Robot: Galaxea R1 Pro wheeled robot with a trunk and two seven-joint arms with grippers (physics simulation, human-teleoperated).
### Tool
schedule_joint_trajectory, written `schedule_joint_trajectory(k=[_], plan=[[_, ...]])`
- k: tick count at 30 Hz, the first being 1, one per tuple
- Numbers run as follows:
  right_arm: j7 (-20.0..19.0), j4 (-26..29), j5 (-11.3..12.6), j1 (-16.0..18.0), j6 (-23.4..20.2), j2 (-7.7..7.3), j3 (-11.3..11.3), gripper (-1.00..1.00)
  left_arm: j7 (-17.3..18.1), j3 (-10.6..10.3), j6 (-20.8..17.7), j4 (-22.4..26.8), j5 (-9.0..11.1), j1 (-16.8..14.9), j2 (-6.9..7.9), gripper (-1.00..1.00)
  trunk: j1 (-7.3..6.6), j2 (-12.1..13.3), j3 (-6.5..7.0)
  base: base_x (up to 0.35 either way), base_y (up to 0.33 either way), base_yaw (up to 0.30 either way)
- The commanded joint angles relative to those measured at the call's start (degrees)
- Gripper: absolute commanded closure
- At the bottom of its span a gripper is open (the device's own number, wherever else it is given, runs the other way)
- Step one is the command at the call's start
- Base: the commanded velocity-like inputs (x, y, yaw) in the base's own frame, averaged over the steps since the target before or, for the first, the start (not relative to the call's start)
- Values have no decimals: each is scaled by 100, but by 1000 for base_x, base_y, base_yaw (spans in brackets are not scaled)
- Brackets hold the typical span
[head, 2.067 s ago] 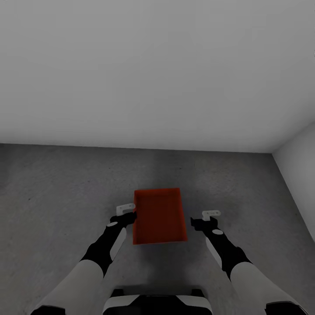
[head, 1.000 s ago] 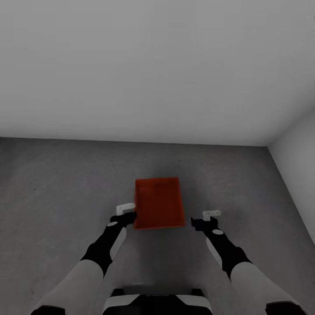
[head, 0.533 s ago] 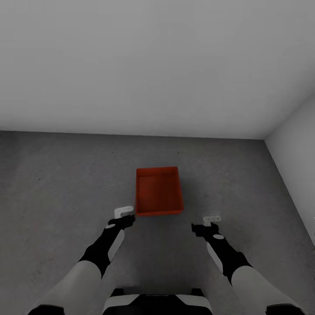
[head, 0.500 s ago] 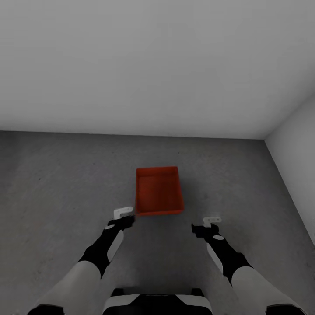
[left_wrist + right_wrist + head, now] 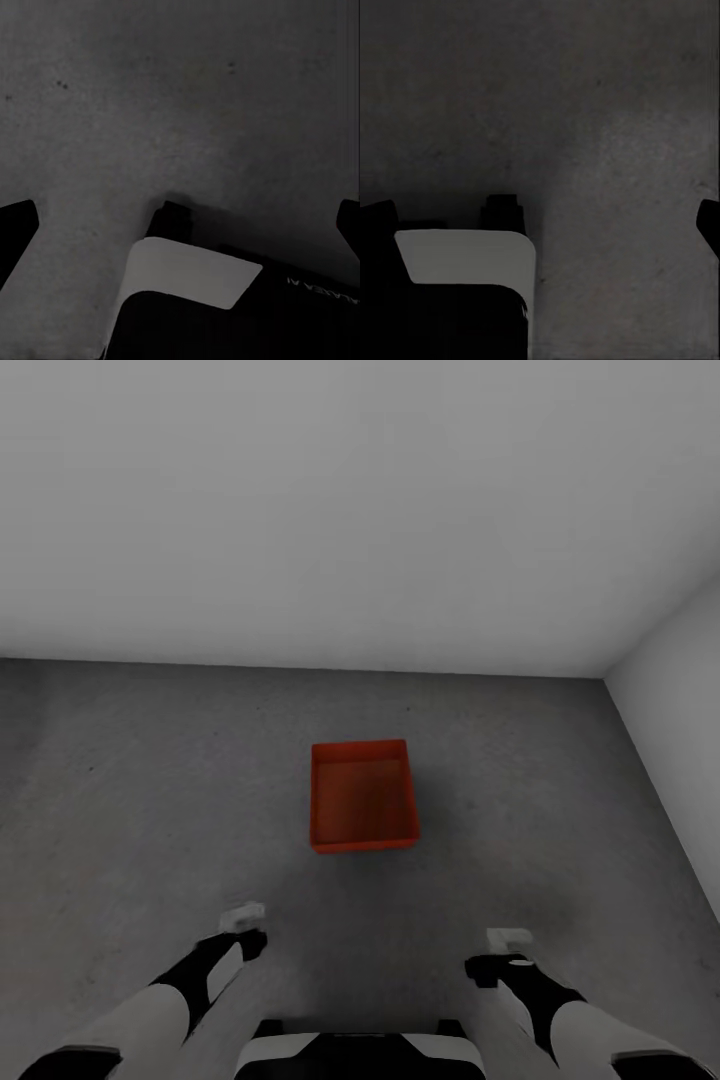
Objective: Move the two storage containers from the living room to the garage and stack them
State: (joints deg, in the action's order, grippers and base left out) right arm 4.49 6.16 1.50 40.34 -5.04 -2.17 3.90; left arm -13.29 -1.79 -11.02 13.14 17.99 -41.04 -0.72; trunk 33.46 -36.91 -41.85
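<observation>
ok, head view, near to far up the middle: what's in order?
Robot's dark base edge → dark grey speckled concrete floor → orange-red rectangular open-top bin → plain white wall.

Matt orange-red plastic-looking storage container (image 5: 362, 810), rough speckled grey concrete floor (image 5: 150, 780), smooth matt white walls (image 5: 350, 510)

storage container (image 5: 362, 808) | orange-red, open-top, empty | upright on floor (image 5: 150, 790)

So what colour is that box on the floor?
Orange-red box, clearest in the head view.
</observation>
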Motion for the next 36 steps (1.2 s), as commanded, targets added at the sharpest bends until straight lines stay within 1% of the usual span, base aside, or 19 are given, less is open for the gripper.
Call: schedule_joint_trajectory(k=[1, 2, 3, 4, 6, 8, 10, 13, 16, 18, 20, 21, 22, 24, 26, 28, 32, 33, 36], plan=[[14, -74, 14, 1, -26, -29, 43, -100, -29, -24, -25, -98, 65, -1, 50, -100, 1, -5, -4, 0, 0, 0], [5, -207, 17, 1, 7, -80, 46, -100, -21, -24, -16, -292, 111, -1, 152, -100, 1, -5, -4, 0, 0, 0], [2, -264, 20, 1, 31, -105, 47, -100, -18, -24, -9, -384, 133, -1, 203, -100, 1, -5, -4, 0, 0, 0], [-2, -373, 26, 0, 86, -154, 48, -100, -14, -25, 23, -560, 175, -1, 289, -100, 1, -5, -4, 0, 0, 0], [-2, -552, 30, 0, 190, -212, 49, -100, -11, -25, 131, -818, 218, -1, 378, -100, 1, -5, -4, 0, 0, 0], [0, -705, 38, -52, 319, -266, 48, -100, -8, -29, 360, -1109, 247, 1, 475, -100, 1, -5, -4, 0, 0, 0], [1, -753, 37, -176, 381, -323, 49, -100, -8, -31, 506, -1209, 256, 8, 549, -100, 1, -5, -4, 0, 0, 0], [-5, -791, 37, -388, 425, -397, 50, -100, -7, -32, 622, -1280, 263, 6, 649, -100, 1, -5, -4, 0, 0, 0], [-8, -801, 41, -559, 438, -420, 50, -100, -7, -32, 659, -1300, 260, 2, 712, -100, 1, -5, -4, 0, 0, 0], [-9, -803, 43, -770, 477, -443, 50, -100, -7, -32, 676, -1309, 254, 2, 769, -100, 1, -5, -4, 0, 0, 0], [-9, -807, 48, -1083, 704, -450, 48, -100, -7, -32, 684, -1313, 244, 44, 842, -100, 1, -5, -2, 0, 0, 0], [-7, -808, 49, -1208, 823, -444, 46, -100, -7, -32, 686, -1315, 243, 94, 859, -100, 1, -5, 2, 0, 0, 0], [9, -809, 51, -1379, 966, -428, 43, -100, -7, -32, 700, -1315, 233, 222, 874, -100, 1, -5, 9, 0, 0, 0], [17, -809, 52, -1508, 1073, -422, 42, -100, -7, -33, 785, -1315, 223, 400, 883, -100, 1, -5, 24, 0, 0, 0], [8, -810, 52, -1546, 1150, -426, 41, -100, -7, -34, 949, -1318, 237, 517, 887, -100, 1, -5, 42, 0, 0, 0], [-2, -810, 52, -1555, 1179, -421, 41, -100, -7, -35, 1012, -1321, 242, 573, 883, -100, 1, -5, 60, 0, 0, 0], [-8, -810, 65, -1558, 1192, -413, 41, -100, -7, -33, 1072, -1319, 239, 812, 847, -100, 1, -5, 96, 0, 0, 0], [-9, -810, 91, -1561, 1194, -404, 41, -100, -7, -34, 1080, -1322, 246, 923, 837, -100, 1, -5, 106, 0, 0, 0], [-9, -810, 101, -1563, 1197, -400, 41, -100, -7, -34, 1083, -1319, 250, 1048, 840, -100, 1, -5, 133, 0, 0, 0]])
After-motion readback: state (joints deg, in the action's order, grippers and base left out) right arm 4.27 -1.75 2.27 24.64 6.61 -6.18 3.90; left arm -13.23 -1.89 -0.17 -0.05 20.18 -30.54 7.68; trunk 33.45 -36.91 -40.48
